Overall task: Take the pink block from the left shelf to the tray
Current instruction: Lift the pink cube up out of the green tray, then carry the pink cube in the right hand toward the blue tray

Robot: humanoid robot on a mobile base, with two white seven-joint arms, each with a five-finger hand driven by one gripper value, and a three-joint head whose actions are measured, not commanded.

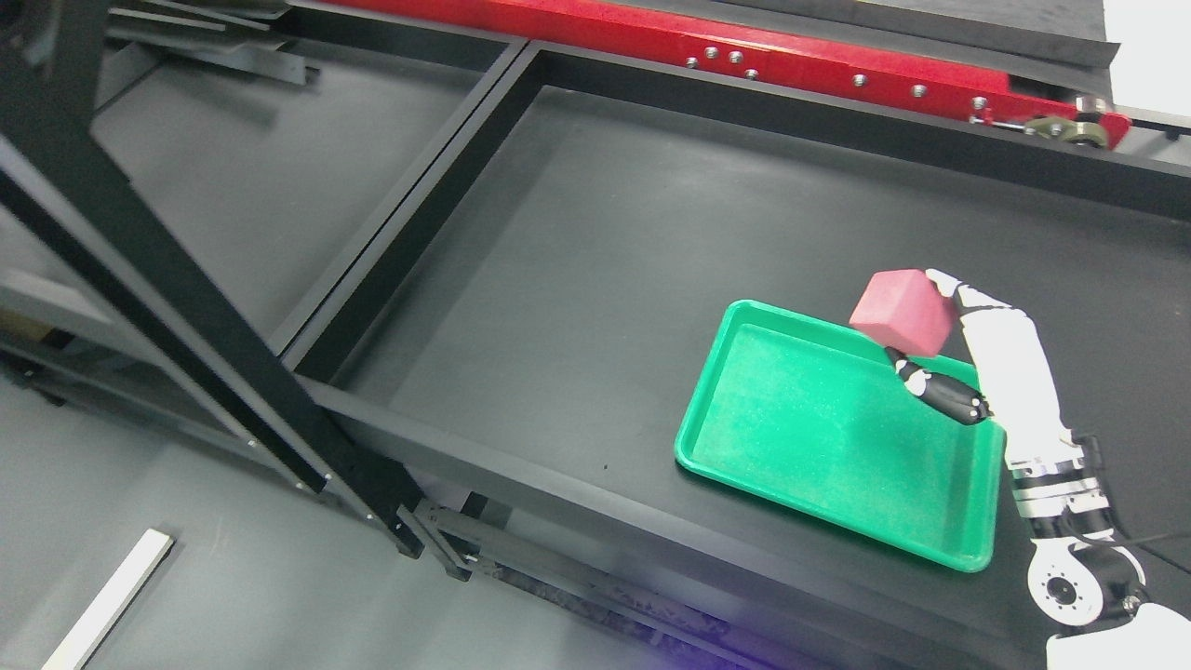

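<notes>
The robot's right hand holds the pink block pinched in its fingers, tilted in the air above the far right corner of the green tray on the black shelf.

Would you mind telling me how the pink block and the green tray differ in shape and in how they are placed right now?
The pink block is a chunky cube; the green tray is a flat, shallow rectangle with a raised rim. The block is held tilted in the right robot hand, over the tray's far right corner, while the tray lies flat on the black shelf surface. Both are plain, single-coloured items.
</notes>
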